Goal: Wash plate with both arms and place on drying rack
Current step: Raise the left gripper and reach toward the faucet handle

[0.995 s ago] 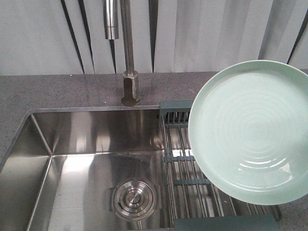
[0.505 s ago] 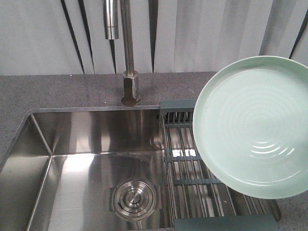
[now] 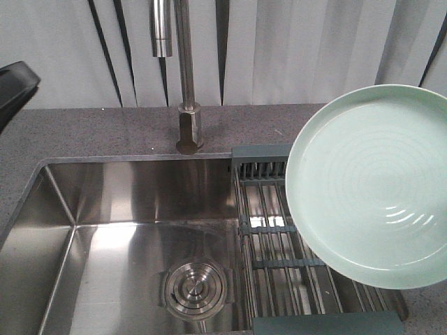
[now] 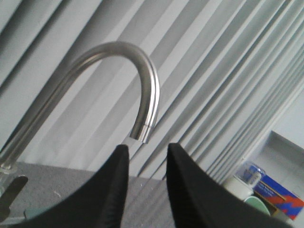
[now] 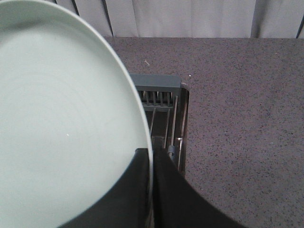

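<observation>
Plate (image 3: 370, 185) tilted up, face toward the front camera, over the rack (image 3: 269, 230); right jaws pinch the plate's rim, left jaws spread, empty.

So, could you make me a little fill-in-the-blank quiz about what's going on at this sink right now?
1. The right gripper holds the plate by its rim, while the left gripper holds ____.
2. The left gripper's jaws stand ____.
3. The drying rack lies across the sink, below the ____.
4. The round strainer sits in the floor of the ____.

Missing words: nothing; open; plate; sink.
</observation>
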### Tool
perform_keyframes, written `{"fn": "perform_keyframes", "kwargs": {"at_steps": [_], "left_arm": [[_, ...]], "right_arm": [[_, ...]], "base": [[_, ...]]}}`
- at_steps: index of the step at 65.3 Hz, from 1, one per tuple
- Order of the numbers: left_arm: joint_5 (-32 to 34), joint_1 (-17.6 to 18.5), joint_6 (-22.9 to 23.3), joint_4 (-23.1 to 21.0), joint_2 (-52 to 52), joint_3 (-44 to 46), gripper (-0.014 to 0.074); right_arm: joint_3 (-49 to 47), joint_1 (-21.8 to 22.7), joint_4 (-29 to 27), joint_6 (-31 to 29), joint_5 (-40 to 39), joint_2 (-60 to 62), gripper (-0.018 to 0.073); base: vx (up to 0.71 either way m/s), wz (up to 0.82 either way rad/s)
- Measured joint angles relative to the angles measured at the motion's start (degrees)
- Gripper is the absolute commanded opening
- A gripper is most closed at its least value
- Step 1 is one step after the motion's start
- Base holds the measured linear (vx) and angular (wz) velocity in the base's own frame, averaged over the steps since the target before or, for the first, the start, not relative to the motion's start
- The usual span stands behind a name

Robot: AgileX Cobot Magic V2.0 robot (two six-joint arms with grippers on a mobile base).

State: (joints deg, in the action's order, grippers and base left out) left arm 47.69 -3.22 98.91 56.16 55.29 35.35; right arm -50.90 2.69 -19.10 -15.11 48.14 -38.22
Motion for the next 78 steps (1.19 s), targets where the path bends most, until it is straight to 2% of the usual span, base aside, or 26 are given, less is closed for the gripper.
{"fn": "perform_keyframes", "kwargs": {"at_steps": [5, 13, 25, 35, 55, 67, 78], "left_arm": [[1.59, 0.0, 1.03, 2.42, 5.99, 2.63, 0.0441], [2.48, 0.0, 1.84, 4.61, 14.18, 6.02, 0.0491], [5.94, 0.62, 2.82, 5.08, 26.56, 12.71, 0.0484], [7.45, 3.39, 3.65, 5.97, 35.56, 20.42, 0.0484], [7.5, 8.39, 7.29, 12.48, 52.79, 39.11, 0.0484], [6.83, 9.11, 9.05, 14.35, 59.2, 48.03, 0.0484], [5.85, 9.77, 11.88, 17.97, 63.34, 53.54, 0.0484]], "right_arm": [[0.0, 0.0, 0.0, 0.0, 0.0, 0.0, -0.0004], [0.0, 0.0, 0.0, 0.0, -0.23, 0.0, -0.0004], [0.0, 0.0, 0.0, 0.0, -0.47, 0.0, -0.0004], [0.0, 0.0, 0.02, 0.0, -0.94, 0.0, -0.0004], [0.0, 0.0, 0.02, 0.0, -1.04, 0.0, -0.0004], [0.0, 0.0, 0.02, 0.0, -1.06, 0.0, -0.0004], [0.0, 0.0, 0.02, 0.0, -1.16, 0.0, -0.0004]], "base": [[0.0, 0.0], [0.0, 0.0], [0.0, 0.0], [0.0, 0.0], [0.0, 0.0], [0.0, 0.0], [0.0, 0.0]]}}
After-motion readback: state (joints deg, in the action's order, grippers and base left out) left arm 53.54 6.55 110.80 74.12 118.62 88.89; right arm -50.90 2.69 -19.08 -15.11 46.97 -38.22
